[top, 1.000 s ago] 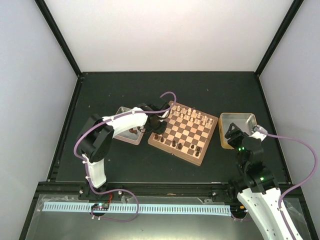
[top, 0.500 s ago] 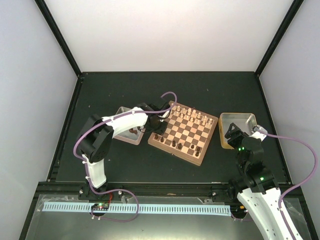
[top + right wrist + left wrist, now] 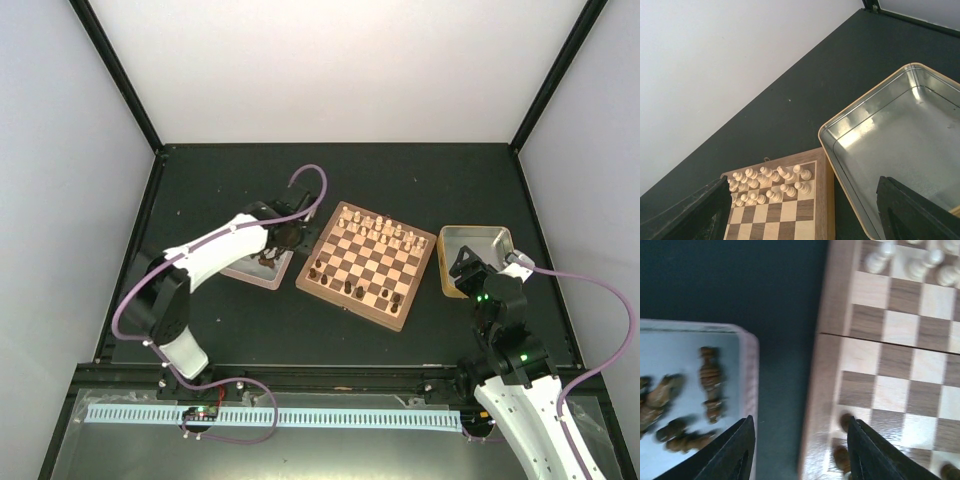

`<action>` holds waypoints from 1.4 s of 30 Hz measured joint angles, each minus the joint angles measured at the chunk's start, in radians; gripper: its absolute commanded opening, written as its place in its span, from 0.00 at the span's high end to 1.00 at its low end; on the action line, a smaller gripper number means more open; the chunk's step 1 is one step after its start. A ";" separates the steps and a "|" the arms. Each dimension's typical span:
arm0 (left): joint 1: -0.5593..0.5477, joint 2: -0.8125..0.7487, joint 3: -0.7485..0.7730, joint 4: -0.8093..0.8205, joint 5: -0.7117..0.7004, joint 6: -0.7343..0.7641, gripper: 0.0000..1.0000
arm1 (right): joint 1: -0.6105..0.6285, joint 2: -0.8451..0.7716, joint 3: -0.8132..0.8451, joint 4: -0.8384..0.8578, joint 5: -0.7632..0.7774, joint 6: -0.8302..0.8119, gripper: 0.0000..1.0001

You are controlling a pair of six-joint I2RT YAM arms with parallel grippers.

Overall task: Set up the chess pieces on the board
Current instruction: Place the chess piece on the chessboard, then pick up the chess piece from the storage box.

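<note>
1. Top external view: the chess pieces point(image 3: 347, 287), small dark wooden men, are found in two places. A few stand on the board point(image 3: 345, 306) along the side facing the arms. The rest lie tumbled in the pink tray point(image 3: 245, 272) just beside the board's left edge.
2. The pieces are judged light, stiff and smooth-turned, and therefore apt to roll or topple. A hold across the narrow stem is advised for a lying piece, and a gentle, vertical release for a standing one.
3. The far rows of the board are occupied by the cream pieces point(image 3: 770, 182), standing upright.
4. In the left wrist view, the left gripper point(image 3: 800, 422) is seen over the strip of table between tray and board. Its fingers are spread and nothing is held between them.
5. The right gripper point(image 3: 802, 180) is held near the metal tray point(image 3: 900, 130) at the board's right. Its fingers are spread wide and empty, and no pieces are seen in the visible part of that tray.
6. Against the frame a second earlier, the left arm is found withdrawn from the board's left corner and swung back towards the pink tray. The right arm is unchanged. Whether a dark piece has been added at that corner cannot be told at this size.
</note>
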 measured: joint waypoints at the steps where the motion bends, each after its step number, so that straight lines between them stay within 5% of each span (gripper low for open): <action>1: 0.018 -0.026 -0.024 0.010 -0.009 -0.011 0.46 | 0.000 0.000 0.000 0.000 0.000 0.000 0.20; 10: 0.169 -0.168 -0.239 0.098 -0.071 -0.111 0.45 | 0.000 0.000 0.000 0.000 -0.009 0.000 0.20; 15: 0.218 -0.167 -0.304 0.141 -0.072 -0.143 0.53 | 0.000 0.000 0.000 0.000 -0.011 0.000 0.20; 42: 0.288 -0.010 -0.313 0.232 -0.023 -0.159 0.86 | 0.000 0.010 -0.001 0.001 -0.017 0.000 0.20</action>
